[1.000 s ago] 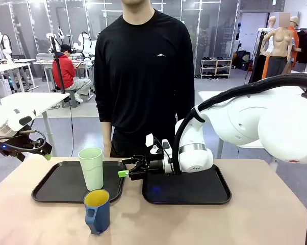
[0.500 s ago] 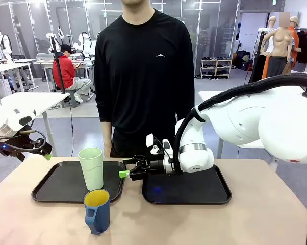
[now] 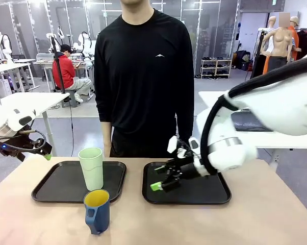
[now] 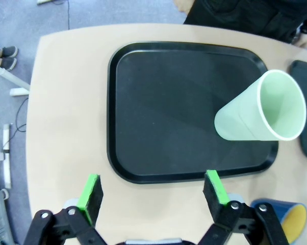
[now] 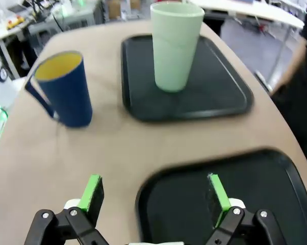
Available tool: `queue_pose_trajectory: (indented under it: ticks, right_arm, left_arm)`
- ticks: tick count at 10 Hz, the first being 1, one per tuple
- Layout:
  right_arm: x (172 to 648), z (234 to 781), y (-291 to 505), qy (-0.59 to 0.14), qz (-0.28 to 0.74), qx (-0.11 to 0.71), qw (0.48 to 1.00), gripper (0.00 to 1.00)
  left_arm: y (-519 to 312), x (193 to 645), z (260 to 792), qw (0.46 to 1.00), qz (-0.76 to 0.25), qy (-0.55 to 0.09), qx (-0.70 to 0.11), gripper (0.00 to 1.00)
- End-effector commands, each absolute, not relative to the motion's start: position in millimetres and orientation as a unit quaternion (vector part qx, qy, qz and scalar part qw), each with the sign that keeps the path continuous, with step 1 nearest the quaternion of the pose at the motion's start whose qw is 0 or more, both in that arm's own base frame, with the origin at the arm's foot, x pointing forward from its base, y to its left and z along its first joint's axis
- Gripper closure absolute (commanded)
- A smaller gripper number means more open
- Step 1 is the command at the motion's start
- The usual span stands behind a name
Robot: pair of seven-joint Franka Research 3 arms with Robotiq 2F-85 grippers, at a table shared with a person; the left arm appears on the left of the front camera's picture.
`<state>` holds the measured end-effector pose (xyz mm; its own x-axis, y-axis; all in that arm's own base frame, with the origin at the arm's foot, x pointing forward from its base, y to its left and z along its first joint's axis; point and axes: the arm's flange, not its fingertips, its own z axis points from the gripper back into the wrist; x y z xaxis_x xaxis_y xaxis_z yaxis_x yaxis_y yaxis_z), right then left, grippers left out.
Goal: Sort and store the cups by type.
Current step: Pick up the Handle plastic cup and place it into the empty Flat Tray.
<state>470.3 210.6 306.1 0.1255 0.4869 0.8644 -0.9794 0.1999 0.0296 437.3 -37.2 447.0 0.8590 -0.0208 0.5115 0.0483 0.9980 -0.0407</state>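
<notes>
the dark blue mug stands upright on the bare tabletop just in front of the left tray, not yet stored. the mint-green tumbler stands upright on that tray, near its right end. right of the left tray, the right end effector hangs low over a second tray, jaws wide, empty. the left end effector hovers off the left tray's left end, fully spread, holding nothing. likely risk: reaching for the mug, an arm clips the tall tumbler close behind and topples it.
</notes>
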Motion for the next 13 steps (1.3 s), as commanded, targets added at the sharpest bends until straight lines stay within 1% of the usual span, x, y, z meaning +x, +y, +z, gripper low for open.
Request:
queue_pose_trajectory:
  ticks: [1, 3, 4, 5, 7, 8, 10, 12, 13]
  right_arm:
    - [431, 352, 178, -0.365, 0.532, 0.264, 0.717, 0.0]
    - [408, 387, 139, -0.326, 0.539, 0.22, 0.745, 0.0]
    - [400, 402, 121, -0.303, 0.555, 0.211, 0.745, 0.0]
    - [397, 413, 107, -0.291, 0.56, 0.2, 0.75, 0.0]
    - [400, 430, 87, -0.239, 0.584, 0.18, 0.755, 0.0]
    - [402, 437, 81, -0.238, 0.602, 0.175, 0.742, 0.0]
    - [409, 441, 75, -0.225, 0.606, 0.172, 0.743, 0.0]
    - [420, 432, 83, -0.241, 0.613, 0.173, 0.732, 0.0]
    - [406, 439, 70, -0.234, 0.615, 0.164, 0.735, 0.0]
  left_arm:
    - [-36, 437, 447, 0.964, -0.017, -0.265, -0.029, 0.0]
    - [-36, 437, 447, 0.964, -0.017, -0.265, -0.029, 0.0]
    - [-36, 437, 447, 0.964, -0.017, -0.265, -0.029, 0.0]
    - [-36, 437, 447, 0.964, -0.017, -0.265, -0.029, 0.0]
    - [-36, 437, 447, 0.964, -0.017, -0.265, -0.029, 0.0]
    - [-36, 437, 447, 0.964, -0.017, -0.265, -0.029, 0.0]
    - [-36, 437, 447, 0.964, -0.017, -0.265, -0.029, 0.0]
    - [-36, 437, 447, 0.964, -0.017, -0.265, -0.029, 0.0]
    - [-36, 437, 447, 0.964, -0.017, -0.265, -0.029, 0.0]
